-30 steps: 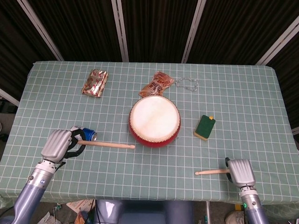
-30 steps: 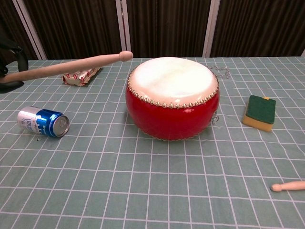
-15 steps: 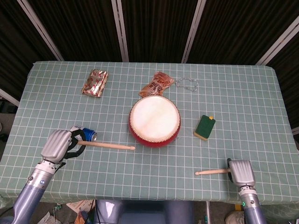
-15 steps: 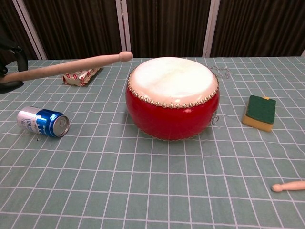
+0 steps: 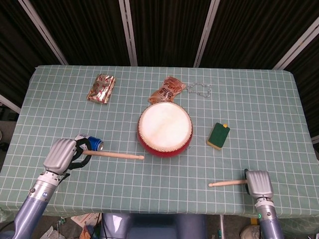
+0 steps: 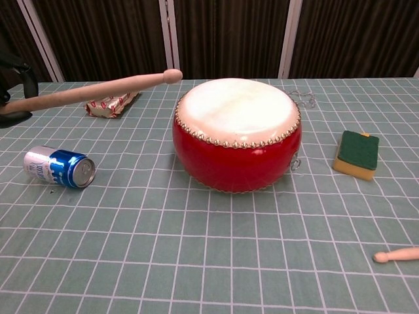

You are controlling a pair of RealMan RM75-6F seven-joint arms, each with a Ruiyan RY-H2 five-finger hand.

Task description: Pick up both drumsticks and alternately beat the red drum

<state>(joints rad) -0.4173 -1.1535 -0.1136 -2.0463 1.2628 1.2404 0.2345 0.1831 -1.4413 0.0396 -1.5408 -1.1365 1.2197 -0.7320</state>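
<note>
Two sticks, one drum, and the left hand is closer to it.

The left hand [image 5: 61, 155] holds one drumstick [image 5: 113, 155] up off the table, its long side pointing right, with the tip just beside the red drum [image 5: 165, 128]. The drum sits in the middle of the table, up and to the right of that hand. The right hand [image 5: 258, 183] is at the near right edge, at the end of the other drumstick [image 5: 227, 183], which points left and is well apart from the drum. I cannot tell if that hand grips it. I think the left stick would reach the drum sooner.
</note>
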